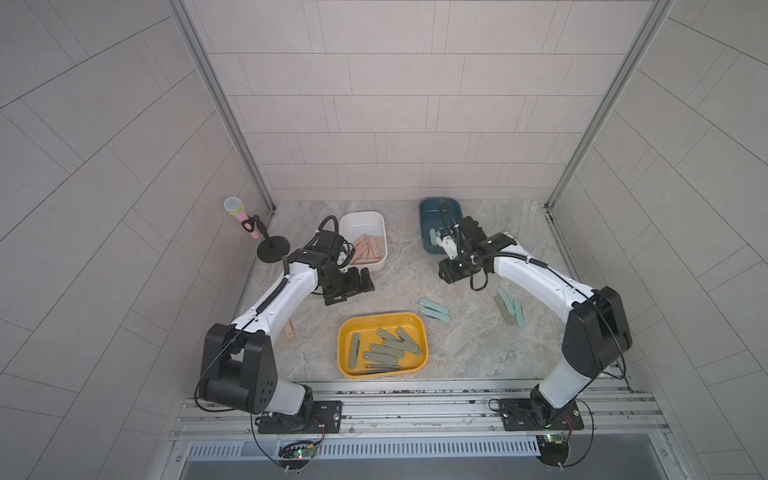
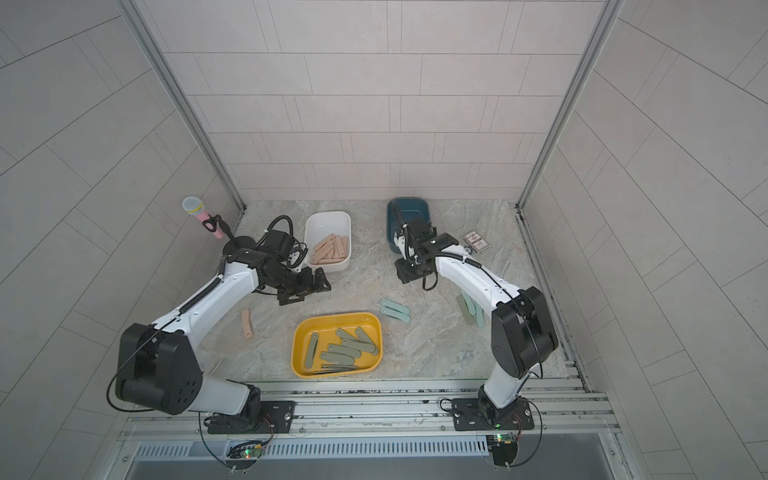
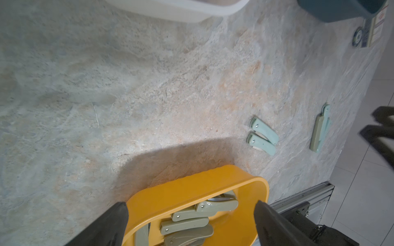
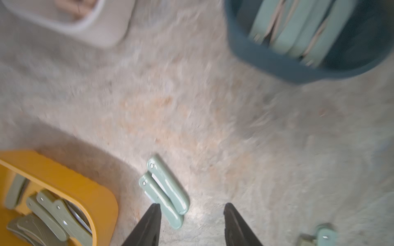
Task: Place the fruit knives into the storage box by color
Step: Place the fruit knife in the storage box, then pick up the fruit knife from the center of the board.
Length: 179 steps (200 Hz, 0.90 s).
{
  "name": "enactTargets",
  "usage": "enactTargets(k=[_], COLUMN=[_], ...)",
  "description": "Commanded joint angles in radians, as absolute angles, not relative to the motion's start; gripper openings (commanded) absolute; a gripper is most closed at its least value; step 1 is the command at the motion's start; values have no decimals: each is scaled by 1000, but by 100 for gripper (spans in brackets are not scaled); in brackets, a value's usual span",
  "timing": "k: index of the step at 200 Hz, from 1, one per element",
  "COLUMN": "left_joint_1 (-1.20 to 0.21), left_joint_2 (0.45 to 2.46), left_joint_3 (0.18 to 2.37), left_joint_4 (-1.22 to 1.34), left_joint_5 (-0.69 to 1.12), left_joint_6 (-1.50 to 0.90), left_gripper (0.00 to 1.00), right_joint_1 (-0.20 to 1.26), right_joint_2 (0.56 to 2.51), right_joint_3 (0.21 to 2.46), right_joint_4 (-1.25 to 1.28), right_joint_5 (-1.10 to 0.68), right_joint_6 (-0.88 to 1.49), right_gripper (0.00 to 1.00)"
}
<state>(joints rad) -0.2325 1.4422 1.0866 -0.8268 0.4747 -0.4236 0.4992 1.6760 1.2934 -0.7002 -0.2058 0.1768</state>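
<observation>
Two pale teal fruit knives (image 1: 434, 309) (image 4: 166, 191) lie side by side on the table beyond the yellow box (image 1: 345, 332), which holds several olive-green knives (image 3: 191, 215). An olive knife and teal ones (image 1: 509, 307) are stacked on the right. One pink knife (image 2: 247, 324) lies by the left arm. The white box (image 1: 361, 220) holds pink knives (image 1: 368, 249). The blue box (image 1: 432, 208) holds teal knives (image 4: 298, 32). My right gripper (image 1: 451, 270) (image 4: 193, 204) hangs open and empty just in front of the blue box. My left gripper (image 1: 353, 289) (image 3: 190, 203) is wide open and empty beside the white box.
A pink microphone on a black stand (image 1: 237, 210) is at the back left corner. A small printed packet (image 2: 477, 241) lies right of the blue box. Aluminium rails (image 1: 415, 395) run along the front edge. Tiled walls close in three sides.
</observation>
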Motion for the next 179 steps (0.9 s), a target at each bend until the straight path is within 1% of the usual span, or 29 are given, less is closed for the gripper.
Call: enactTargets(k=[1, 33, 74, 95, 138, 179], left_joint_1=[-238, -238, -237, -237, -238, -237], left_joint_2=[1398, 1360, 1364, 1369, 1378, 1391], left_joint_3=[1035, 1002, 1009, 1016, 1025, 1030], left_joint_4=[-886, -894, -890, -885, -885, -878], left_joint_5=[499, 500, 511, 517, 517, 522], left_joint_6=[-374, -376, -380, -383, -382, -383], left_gripper=[100, 100, 100, 100, 100, 100], right_joint_1=[537, 585, 598, 598, 591, 589], right_joint_2=[1692, 1766, 1833, 1862, 1909, 1951], right_joint_3=[1212, 1192, 1212, 1241, 1277, 1305], right_joint_4=[-646, -640, -637, -640, -648, -657], right_joint_5=[-191, -175, -158, -140, -136, -149], right_joint_6=[161, 137, 129, 127, 122, 114], right_gripper=[52, 55, 56, 54, 45, 45])
